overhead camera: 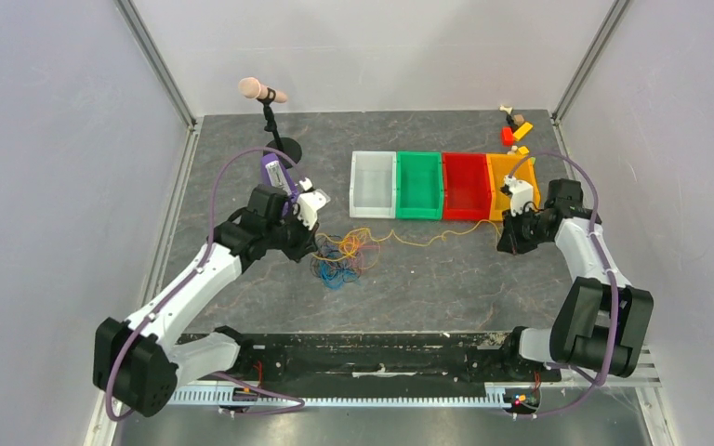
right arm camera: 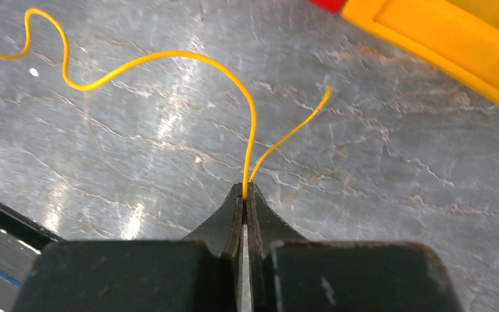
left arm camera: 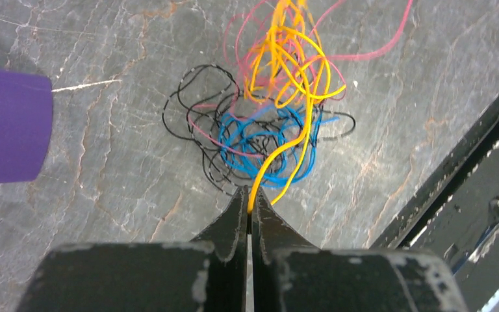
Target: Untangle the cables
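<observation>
Black-fingered, our left gripper point(left arm camera: 249, 207) pinches a thin yellow strand point(left arm camera: 279, 153) at the edge of the looped yellow, red, blue and black cable clump point(overhead camera: 344, 255). Our right gripper point(right arm camera: 244, 194) clamps a yellow wire point(right arm camera: 253, 127) near the glossy yellow bin point(right arm camera: 455, 45), marbled grey tabletop point(overhead camera: 446, 279) between.

The left arm point(overhead camera: 191, 283) and right arm point(overhead camera: 584, 246) have white link shells and black joint housings. A thick purple hose point(overhead camera: 221, 186) loops along each. A small white camera block point(overhead camera: 312, 203) sits at each wrist. The left gripper point(left arm camera: 249, 203) and right gripper point(right arm camera: 244, 192) have black tapering fingers point(left arm camera: 230, 227), their paint chipped pale at the edges.
</observation>
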